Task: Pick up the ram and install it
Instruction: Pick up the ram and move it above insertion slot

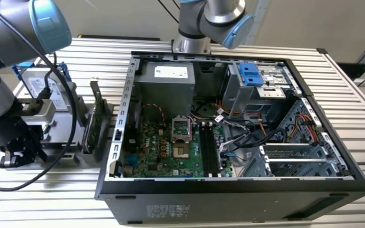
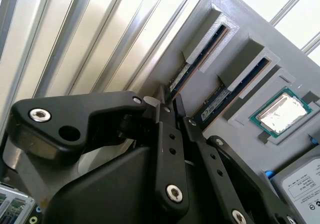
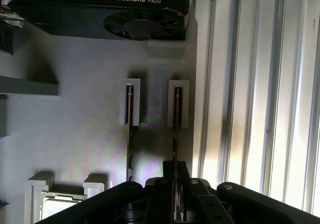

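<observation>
In both wrist views two dark blue ram sticks stand on edge in slotted holders of a grey tray (image 3: 75, 134) (image 2: 240, 144). My gripper (image 3: 175, 184) (image 2: 171, 104) is down over one end of the ram (image 3: 177, 109) (image 2: 192, 66) nearest the tray's edge, shut on it with a finger close on each side. The stick still sits in its holder. The other stick (image 3: 130, 114) (image 2: 235, 91) stands beside it. In the exterior view my gripper (image 1: 21, 154) is low over the tray at the exterior view's left, beside the open computer case (image 1: 334, 178).
A silver processor (image 2: 280, 111) lies in a tray pocket close to the sticks. A black graphics card (image 3: 100, 14) (image 1: 95, 118) stands upright on the tray, at its end next to the case. A hard drive (image 2: 305, 184) lies nearby. The motherboard's long black slots (image 1: 209, 147) lie inside the case.
</observation>
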Tool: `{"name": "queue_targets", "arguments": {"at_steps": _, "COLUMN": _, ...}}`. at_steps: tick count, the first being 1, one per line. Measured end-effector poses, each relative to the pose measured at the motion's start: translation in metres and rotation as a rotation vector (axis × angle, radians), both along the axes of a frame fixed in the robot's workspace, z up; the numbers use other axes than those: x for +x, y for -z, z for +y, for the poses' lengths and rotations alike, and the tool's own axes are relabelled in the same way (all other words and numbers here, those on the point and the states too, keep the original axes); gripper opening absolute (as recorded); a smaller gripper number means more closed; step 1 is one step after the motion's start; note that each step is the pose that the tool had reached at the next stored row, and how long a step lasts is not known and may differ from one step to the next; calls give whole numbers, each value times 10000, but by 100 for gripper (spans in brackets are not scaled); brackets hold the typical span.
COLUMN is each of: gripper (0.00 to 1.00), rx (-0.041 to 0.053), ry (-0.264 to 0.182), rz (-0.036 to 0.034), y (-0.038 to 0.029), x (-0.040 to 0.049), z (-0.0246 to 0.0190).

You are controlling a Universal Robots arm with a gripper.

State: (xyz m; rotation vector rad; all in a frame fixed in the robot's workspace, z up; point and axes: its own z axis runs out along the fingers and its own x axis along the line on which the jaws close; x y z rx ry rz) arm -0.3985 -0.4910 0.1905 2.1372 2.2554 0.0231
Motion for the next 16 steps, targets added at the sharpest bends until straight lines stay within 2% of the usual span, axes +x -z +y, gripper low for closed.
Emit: {"name": "queue_targets", "arguments": {"at_steps": 16, "gripper": 0, "rx": 3, "ry": 0, "rz": -4, "y": -1, "x": 0, "z": 0}}
